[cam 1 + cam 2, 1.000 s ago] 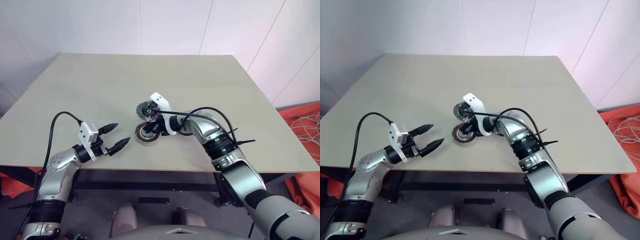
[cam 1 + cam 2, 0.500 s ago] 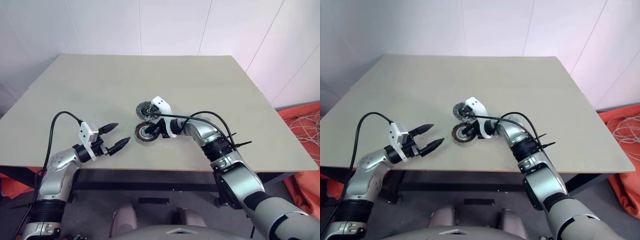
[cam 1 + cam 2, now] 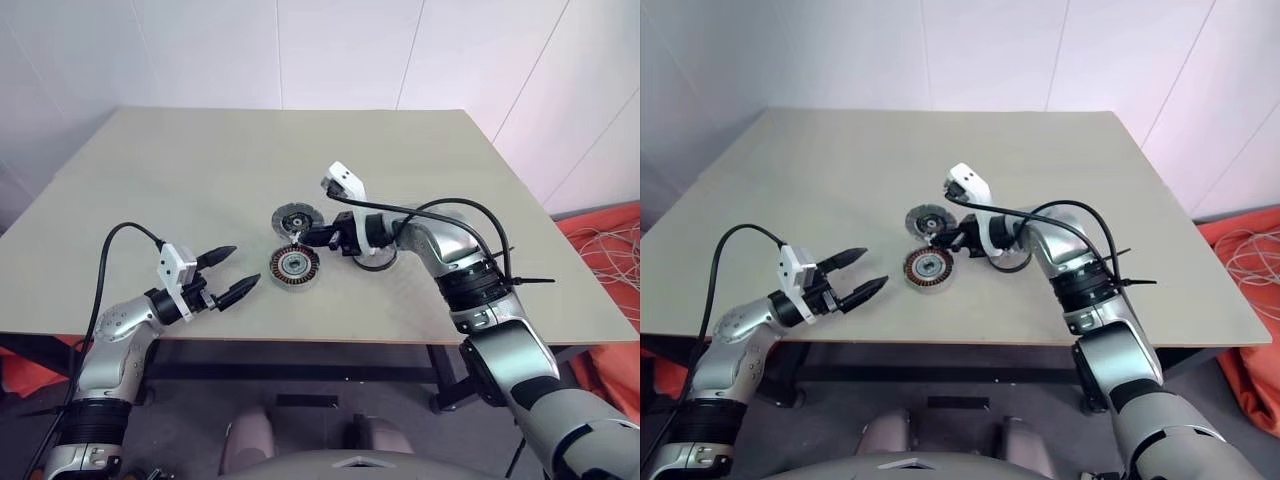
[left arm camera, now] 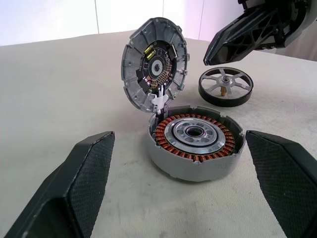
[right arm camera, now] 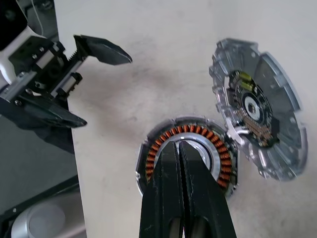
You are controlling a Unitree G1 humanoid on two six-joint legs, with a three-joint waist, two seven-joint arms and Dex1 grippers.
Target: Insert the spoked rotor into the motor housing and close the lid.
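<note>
On the beige bench (image 3: 420, 170) the motor housing (image 3: 294, 266) sits open near the front edge, its ring of copper windings showing around a bright silver centre. The lid (image 3: 294, 217) is attached at the housing's far side by a small white piece, and from the left wrist view it stands tilted up nearly on edge, its inner face with the black-and-white centre turned toward the housing. The spoked rotor (image 3: 376, 257) lies flat on the bench just to the right of the housing, apart from it, partly covered by the right arm; in the left wrist view its silver spokes and dark rim are plain to see beyond the housing.

The right tool (image 3: 308, 238) hangs above the bench between the lid and the rotor, pointing leftward and a little down, its two black fingers pressed together with nothing between them. In its own wrist view those fingers (image 5: 168, 198) cross in front of the housing's windings.

The left tool (image 3: 232, 272) is held level off the front-left of the housing, well short of it, pointing toward it with its fingers (image 4: 84, 173) spread wide and empty; the housing shows framed between them
</note>
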